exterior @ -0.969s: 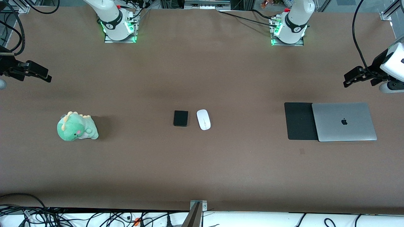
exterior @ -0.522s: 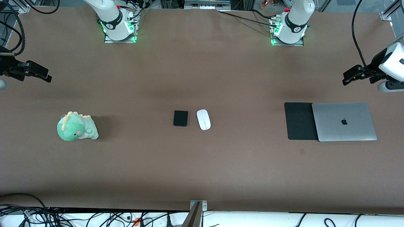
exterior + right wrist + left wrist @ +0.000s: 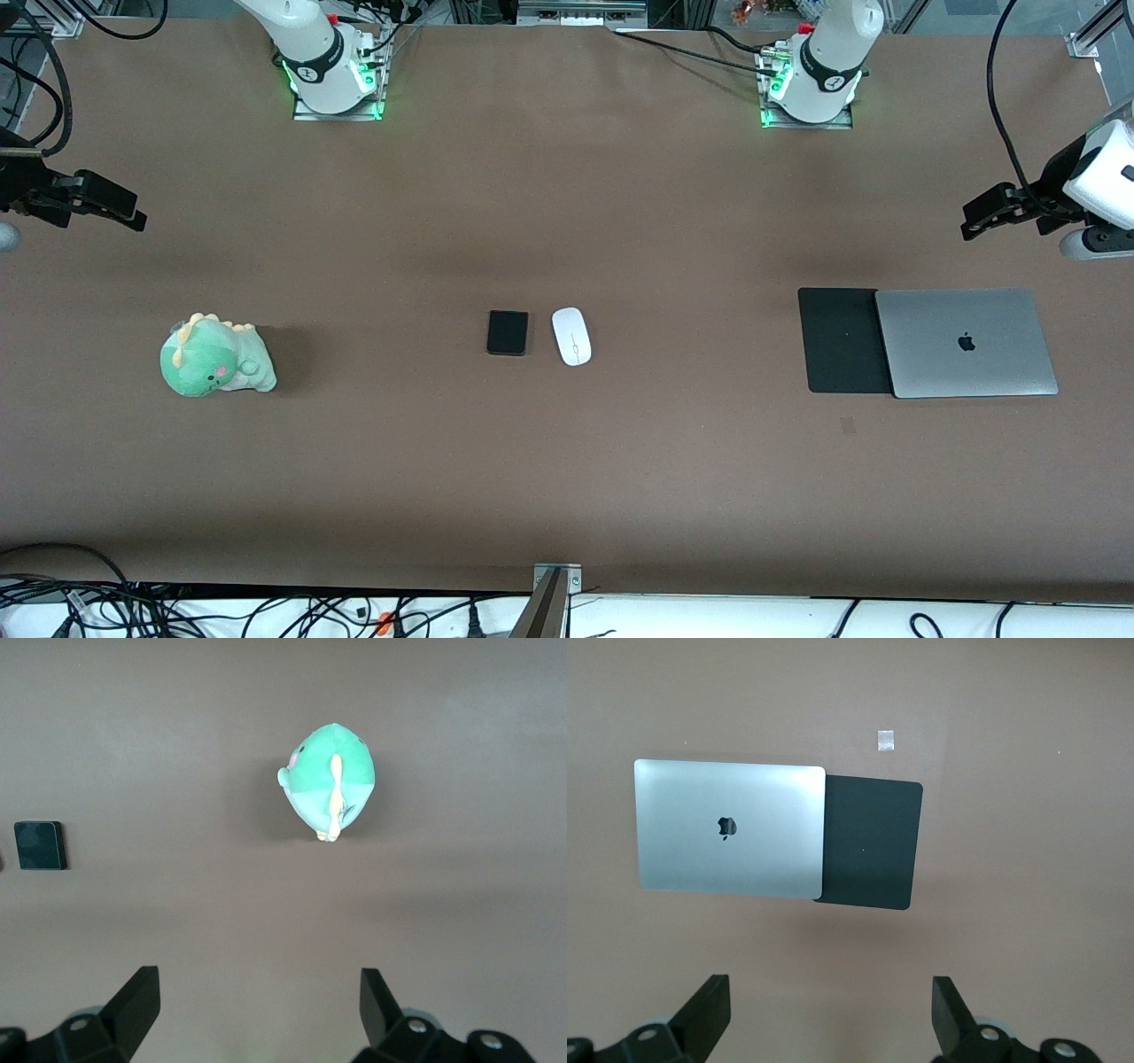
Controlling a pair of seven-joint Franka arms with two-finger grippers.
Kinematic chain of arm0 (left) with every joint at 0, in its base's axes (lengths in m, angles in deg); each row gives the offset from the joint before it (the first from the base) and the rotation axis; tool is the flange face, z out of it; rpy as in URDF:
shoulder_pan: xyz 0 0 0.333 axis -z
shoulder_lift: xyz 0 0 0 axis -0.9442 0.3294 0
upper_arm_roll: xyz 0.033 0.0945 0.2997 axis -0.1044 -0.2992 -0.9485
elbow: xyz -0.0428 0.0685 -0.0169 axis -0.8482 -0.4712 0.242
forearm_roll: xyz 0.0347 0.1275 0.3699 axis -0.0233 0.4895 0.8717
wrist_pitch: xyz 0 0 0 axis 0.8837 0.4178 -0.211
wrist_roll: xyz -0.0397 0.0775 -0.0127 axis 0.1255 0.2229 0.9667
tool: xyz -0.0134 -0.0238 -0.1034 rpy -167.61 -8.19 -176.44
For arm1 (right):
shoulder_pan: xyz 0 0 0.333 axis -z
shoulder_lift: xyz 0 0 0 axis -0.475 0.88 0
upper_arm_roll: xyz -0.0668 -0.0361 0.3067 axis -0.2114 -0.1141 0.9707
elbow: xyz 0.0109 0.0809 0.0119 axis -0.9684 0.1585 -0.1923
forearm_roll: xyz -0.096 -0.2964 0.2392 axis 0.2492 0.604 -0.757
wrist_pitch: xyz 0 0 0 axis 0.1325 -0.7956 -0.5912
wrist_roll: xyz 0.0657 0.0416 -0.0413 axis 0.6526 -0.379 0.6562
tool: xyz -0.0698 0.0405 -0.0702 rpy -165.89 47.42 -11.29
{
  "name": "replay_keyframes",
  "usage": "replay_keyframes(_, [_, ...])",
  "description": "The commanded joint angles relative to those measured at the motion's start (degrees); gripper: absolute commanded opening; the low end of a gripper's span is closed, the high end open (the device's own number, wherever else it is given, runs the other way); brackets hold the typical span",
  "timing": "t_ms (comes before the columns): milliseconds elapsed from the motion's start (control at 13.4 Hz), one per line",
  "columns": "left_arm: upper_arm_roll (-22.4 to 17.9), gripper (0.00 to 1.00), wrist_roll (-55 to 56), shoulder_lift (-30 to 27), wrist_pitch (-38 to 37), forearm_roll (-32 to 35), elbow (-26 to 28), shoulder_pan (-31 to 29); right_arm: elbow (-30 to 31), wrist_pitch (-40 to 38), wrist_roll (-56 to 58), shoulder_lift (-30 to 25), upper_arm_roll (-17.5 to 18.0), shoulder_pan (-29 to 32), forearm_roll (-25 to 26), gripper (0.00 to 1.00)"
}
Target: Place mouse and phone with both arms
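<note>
The white mouse (image 3: 571, 336) and the small black phone (image 3: 508, 332) lie side by side at the table's middle, the mouse toward the left arm's end. The phone also shows in the right wrist view (image 3: 40, 845). My left gripper (image 3: 974, 222) hangs open and empty in the air at the left arm's end of the table; its fingers (image 3: 709, 1010) stand wide apart over bare table beside the mat. My right gripper (image 3: 133, 219) hangs open and empty at the right arm's end, over bare table beside the plush toy.
A closed silver laptop (image 3: 966, 342) lies partly on a black mat (image 3: 842, 340) toward the left arm's end. A green plush dinosaur (image 3: 215, 356) sits toward the right arm's end. A small tape mark (image 3: 848, 425) lies near the mat.
The left gripper has shifted very slightly; nothing else has moved.
</note>
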Motion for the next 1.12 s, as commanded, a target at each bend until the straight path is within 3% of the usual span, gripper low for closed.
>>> replay_keyframes(0, [0.5, 1.0, 0.7, 0.6, -1.3, -1.1, -1.4, -0.5, -0.6, -1.4, -0.2, 0.1, 1.2, 1.1, 0.6, 1.0])
replay_keyframes(1044, [0.6, 1.0, 2.1, 0.4, -0.9, -1.3, -1.4, -0.5, -0.6, -1.4, -0.5, 0.2, 1.2, 1.1, 0.6, 1.0])
